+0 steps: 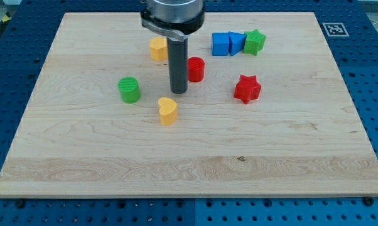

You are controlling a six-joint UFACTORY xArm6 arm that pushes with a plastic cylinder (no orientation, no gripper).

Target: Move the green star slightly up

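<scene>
The green star (254, 42) lies near the view's top, right of centre, touching the right side of a blue triangle-like block (237, 43), which sits beside a blue cube (221, 44). My tip (178, 91) rests on the board well to the left of and below the star, just left of the red cylinder (196, 69) and above the yellow heart (168, 110).
A red star (247, 88) lies below the green star. A green cylinder (129, 90) sits left of my tip. A yellow block (157, 48) lies partly behind the rod. The wooden board (314, 157) rests on a blue perforated table.
</scene>
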